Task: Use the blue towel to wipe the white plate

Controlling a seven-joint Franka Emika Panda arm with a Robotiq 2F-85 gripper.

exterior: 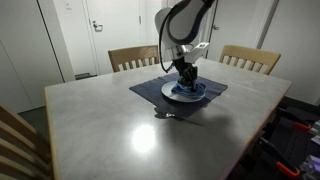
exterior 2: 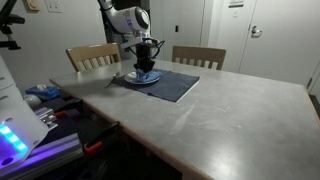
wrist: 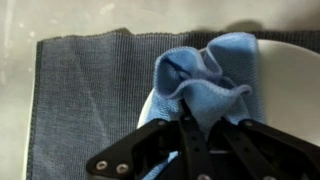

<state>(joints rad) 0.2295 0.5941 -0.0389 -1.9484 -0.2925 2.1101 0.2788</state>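
A crumpled blue towel [wrist: 205, 75] lies on the white plate [wrist: 290, 80], which sits on a dark grey placemat [wrist: 85, 90]. In the wrist view my gripper [wrist: 195, 120] is shut on the towel's bunched middle and holds it up off the plate. In both exterior views the gripper [exterior: 185, 75] [exterior 2: 145, 68] stands tilted over the plate [exterior: 187, 92] [exterior 2: 143, 78], with the towel under its fingers. Part of the plate is hidden under the towel and the fingers.
The placemat [exterior: 150, 90] [exterior 2: 175, 85] lies near the far edge of a grey table [exterior: 120, 130] [exterior 2: 230, 110]. Wooden chairs [exterior: 133, 58] [exterior: 250, 58] stand behind it. A metal spoon [exterior: 166, 116] lies in front of the mat.
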